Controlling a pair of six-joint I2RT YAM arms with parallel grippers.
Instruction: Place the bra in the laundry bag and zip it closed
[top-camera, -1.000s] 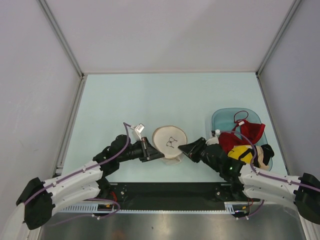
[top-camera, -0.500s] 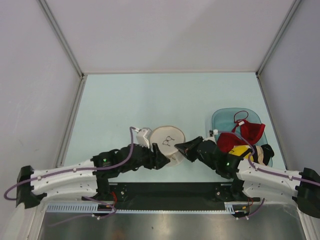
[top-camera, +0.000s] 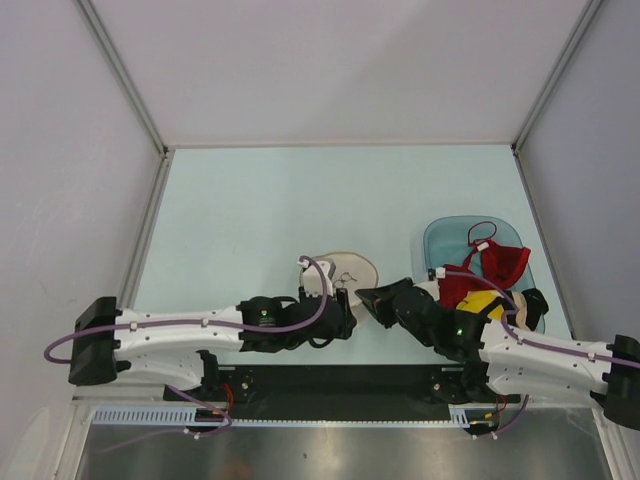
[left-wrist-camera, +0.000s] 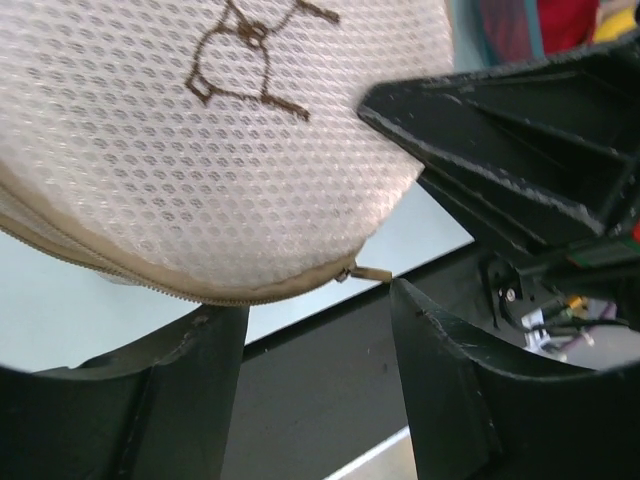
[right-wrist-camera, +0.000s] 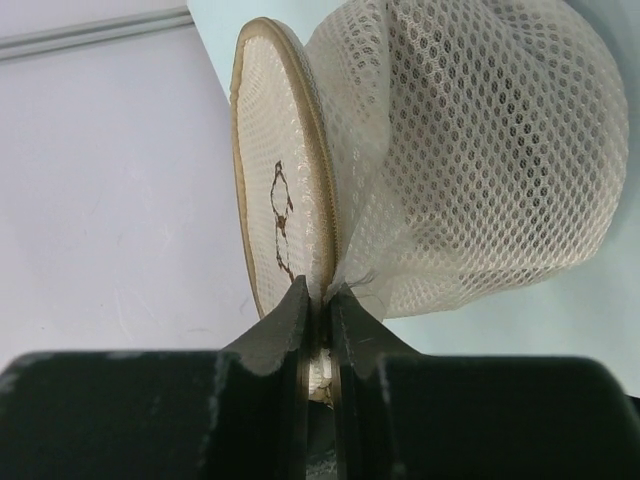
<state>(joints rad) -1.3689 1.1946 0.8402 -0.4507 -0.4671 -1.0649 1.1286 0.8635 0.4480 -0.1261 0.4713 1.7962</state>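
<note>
Laundry bag (top-camera: 349, 268) is resting on the table (top-camera: 250, 210) near its front edge, between the two arms, with the face carrying the dark logo turned upward. Right gripper (top-camera: 366, 297) is reaching in from the right; in the right wrist view its fingers (right-wrist-camera: 292, 318) are pressing together on a fold of white mesh just beside the tan zip rim, gripping the bag. Left gripper (top-camera: 338, 314) is sitting at the near side of the bag, partly covering it from above. In the left wrist view its fingers (left-wrist-camera: 215, 345) are standing well apart and holding nothing, and the zip pull (left-wrist-camera: 368, 272) is sticking out from the rim just above the gap between them. To the right, a teal basket (top-camera: 435, 235) is holding a red bra (top-camera: 500, 262) and a yellow-and-black garment (top-camera: 485, 303).
</note>
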